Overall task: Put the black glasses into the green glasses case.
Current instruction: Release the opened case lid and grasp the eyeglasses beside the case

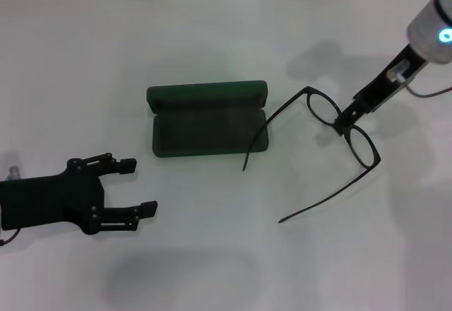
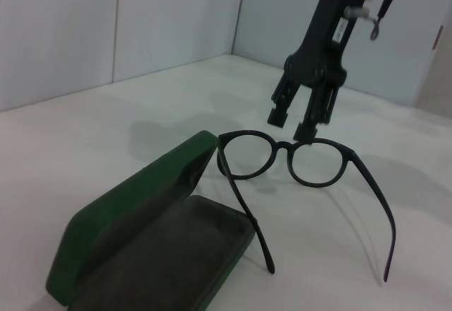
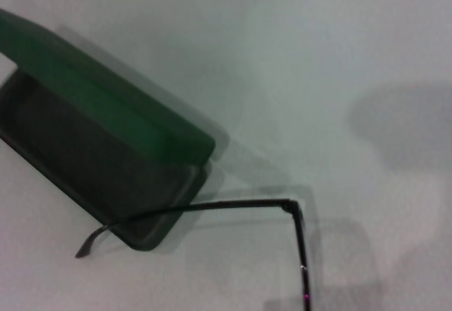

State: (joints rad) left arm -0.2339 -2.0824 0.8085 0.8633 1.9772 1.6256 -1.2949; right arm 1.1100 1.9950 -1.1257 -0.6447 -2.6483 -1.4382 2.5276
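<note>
The green glasses case [image 1: 208, 124] lies open mid-table, lid [image 2: 141, 201] hinged toward the far side and dark lining facing up. To its right the black glasses [image 1: 321, 106] rest on the table with both temples unfolded. One temple [image 3: 212, 205] crosses the case's near right corner [image 3: 152, 233]. My right gripper [image 1: 344, 122] hangs right over the bridge [image 2: 289, 145], open, its fingertips [image 2: 279, 116] just above the frame. Low at the table's left, my left gripper [image 1: 141, 186] rests open and empty, away from the case.
The white table [image 1: 212, 268] carries only the case and glasses. A pale wall [image 2: 70, 35] and corner stand behind the table in the left wrist view.
</note>
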